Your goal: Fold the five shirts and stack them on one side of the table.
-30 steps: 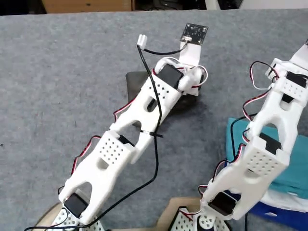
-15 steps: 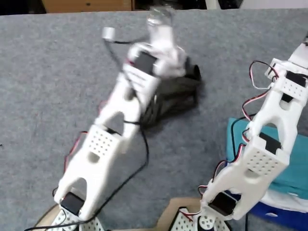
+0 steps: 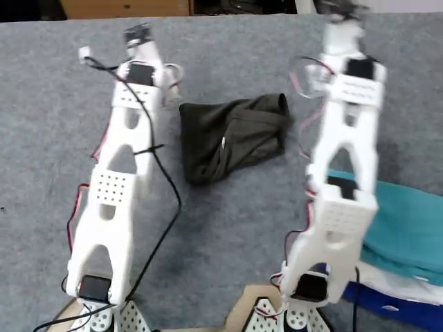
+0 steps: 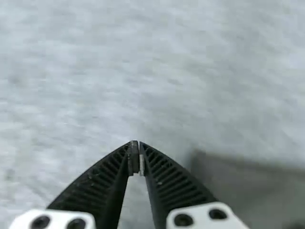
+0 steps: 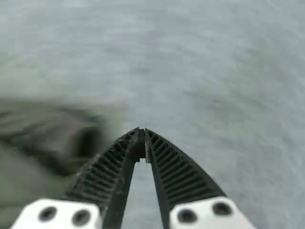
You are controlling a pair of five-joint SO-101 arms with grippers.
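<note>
Nearby, the right arm (image 3: 344, 173) partly covers the stacked teal shirt (image 3: 408, 232).

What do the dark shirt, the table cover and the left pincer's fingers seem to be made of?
Dark shirt: soft matte knit cloth, probably cotton; it lies in creases.
Table cover: grey felt-like fabric, fuzzy and speckled.
Left pincer fingers: hard black plastic, apparently; moulded ridges show.

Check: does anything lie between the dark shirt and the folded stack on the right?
No loose object does. Seen from above, though, the right arm stretches over the table between the dark shirt and the teal-topped stack, so it crosses the straight path.
</note>
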